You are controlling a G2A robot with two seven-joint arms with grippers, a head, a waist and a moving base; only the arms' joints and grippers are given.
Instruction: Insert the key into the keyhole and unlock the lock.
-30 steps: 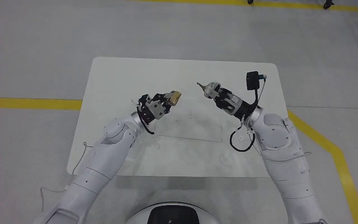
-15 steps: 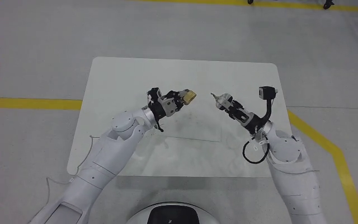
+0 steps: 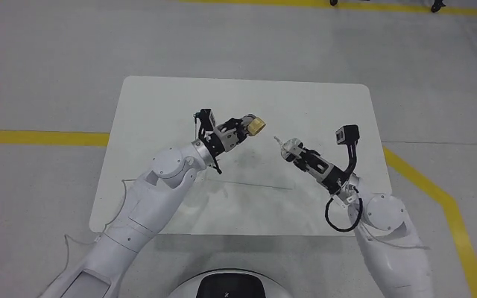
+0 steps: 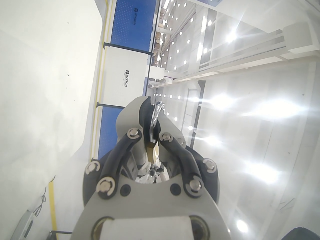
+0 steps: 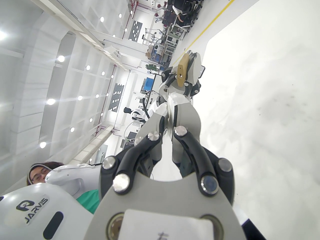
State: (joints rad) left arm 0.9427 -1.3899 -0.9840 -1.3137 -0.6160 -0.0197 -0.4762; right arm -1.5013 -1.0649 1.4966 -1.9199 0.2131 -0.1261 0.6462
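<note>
Now, lock (image 3: 255,126): a brass padlock held in the air above the middle of the table, its shackle (image 4: 155,117) clamped in the left gripper (image 3: 242,129), whose fingers are closed around it. Over the last second it has shifted toward the right arm.
Key (image 3: 277,139): pinched in the closed right gripper (image 3: 289,147), tip pointing at the lock, near it but apart. It has drawn back toward the robot while the gap narrowed.
Meaning: this looks like the lining-up stage. The key is not yet in the keyhole (image 5: 179,76), which faces the right gripper.
Table (image 3: 186,97): white, beneath both arms.
Hard to make out: the key's blade is lost between the fingers in the right wrist view. The lock's body sits half hidden behind the left gripper's linkage. Whether tip and keyhole are truly in line cannot be told.
</note>
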